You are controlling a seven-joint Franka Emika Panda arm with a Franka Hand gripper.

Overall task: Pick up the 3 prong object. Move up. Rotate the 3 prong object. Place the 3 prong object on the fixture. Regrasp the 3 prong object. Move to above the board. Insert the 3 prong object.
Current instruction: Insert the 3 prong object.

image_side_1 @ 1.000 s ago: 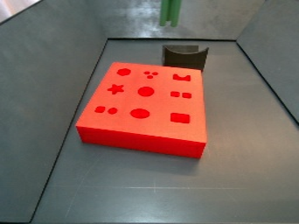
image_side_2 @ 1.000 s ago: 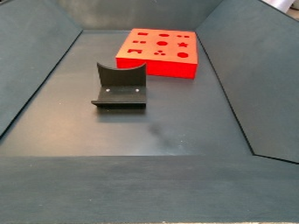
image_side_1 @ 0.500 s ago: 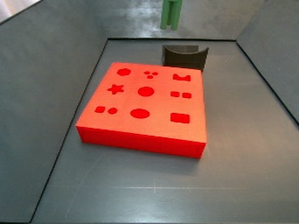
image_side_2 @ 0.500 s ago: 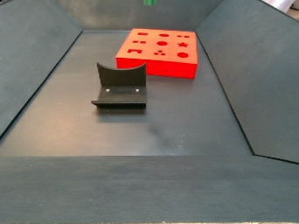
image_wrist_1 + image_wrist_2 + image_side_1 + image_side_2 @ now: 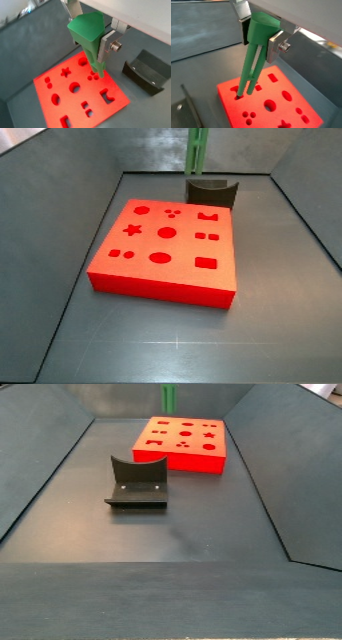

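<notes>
My gripper (image 5: 89, 37) is shut on the 3 prong object (image 5: 89, 35), a green peg held upright by its thick head between the silver fingers (image 5: 107, 46). In a wrist view its slim prongs (image 5: 249, 75) hang down over the board (image 5: 281, 102), with air between the tips and the red top. Both side views show only the peg's lower part, the 3 prong object (image 5: 198, 150) dropping in from above the board's far side (image 5: 167, 243). The gripper itself is out of both side views. The fixture (image 5: 136, 482) stands bare.
The red board (image 5: 183, 442) carries several cut-out holes: star, circles, squares. The dark fixture (image 5: 213, 191) sits just beyond the board's far edge, and the fixture (image 5: 148, 75) shows beside the board in a wrist view. Sloping grey walls (image 5: 54, 188) enclose the floor.
The green peg has come lower in both side views, reaching further down towards the board. Board and fixture have not moved.
</notes>
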